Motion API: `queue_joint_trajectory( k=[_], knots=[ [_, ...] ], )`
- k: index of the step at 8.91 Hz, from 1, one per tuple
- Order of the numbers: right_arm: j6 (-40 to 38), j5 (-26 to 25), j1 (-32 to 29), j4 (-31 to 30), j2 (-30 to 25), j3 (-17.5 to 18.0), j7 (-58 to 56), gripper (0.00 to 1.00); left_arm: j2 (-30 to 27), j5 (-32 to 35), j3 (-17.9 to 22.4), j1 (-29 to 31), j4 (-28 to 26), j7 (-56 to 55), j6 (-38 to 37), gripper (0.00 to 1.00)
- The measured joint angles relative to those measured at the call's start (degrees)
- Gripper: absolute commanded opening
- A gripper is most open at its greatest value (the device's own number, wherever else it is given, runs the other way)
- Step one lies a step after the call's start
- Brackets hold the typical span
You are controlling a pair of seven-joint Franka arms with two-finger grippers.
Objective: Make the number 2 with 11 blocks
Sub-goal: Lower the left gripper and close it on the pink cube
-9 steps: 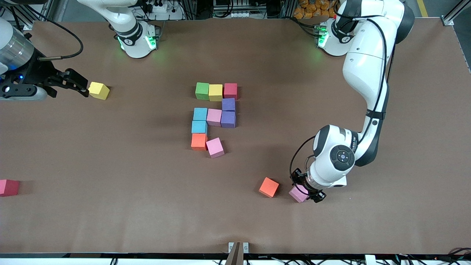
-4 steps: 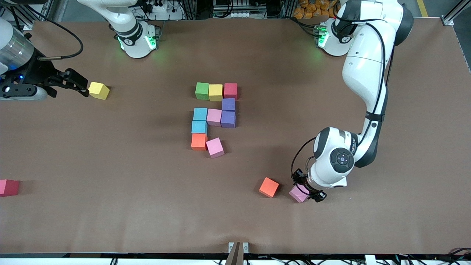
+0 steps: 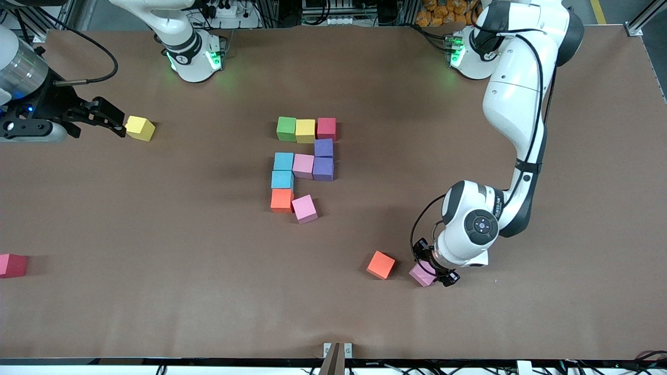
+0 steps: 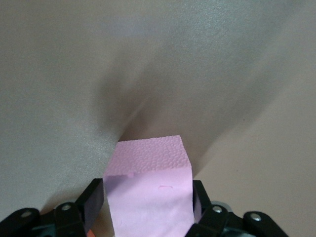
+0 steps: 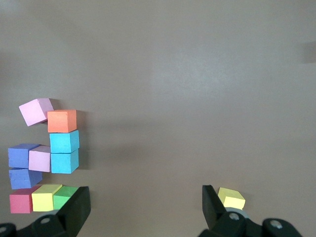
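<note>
The partial number 2 lies mid-table: green (image 3: 286,128), yellow (image 3: 305,130) and red (image 3: 326,128) blocks in a row, two purple (image 3: 323,158), a pink (image 3: 303,166), two light blue (image 3: 282,171), an orange (image 3: 282,200) and a tilted pink block (image 3: 305,209). Nearer the front camera, toward the left arm's end, my left gripper (image 3: 434,270) is closing on a pink block (image 3: 421,275) (image 4: 148,192) that rests on the table, one finger on each side. My right gripper (image 3: 112,119) (image 5: 143,197) waits open beside a loose yellow block (image 3: 139,128) (image 5: 231,198).
A loose orange block (image 3: 381,265) lies on the table close beside the pink one between my left fingers, toward the right arm's end. A red block (image 3: 11,265) sits at the right arm's end of the table near the edge. Brown paper covers the table (image 3: 182,291).
The left gripper's fingers have drawn in a little around the pink block and the left arm has shifted slightly. The block and the right arm have not moved.
</note>
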Motion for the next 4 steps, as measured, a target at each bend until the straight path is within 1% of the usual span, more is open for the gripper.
queue_joint_trajectory(
  k=[4],
  knots=[
    [0.0, 0.0, 0.0, 0.0, 0.0, 0.0, 0.0, 1.0, 0.24, 0.07, 0.0, -0.05, 0.08, 5.07, 0.29, 0.0]
  ],
)
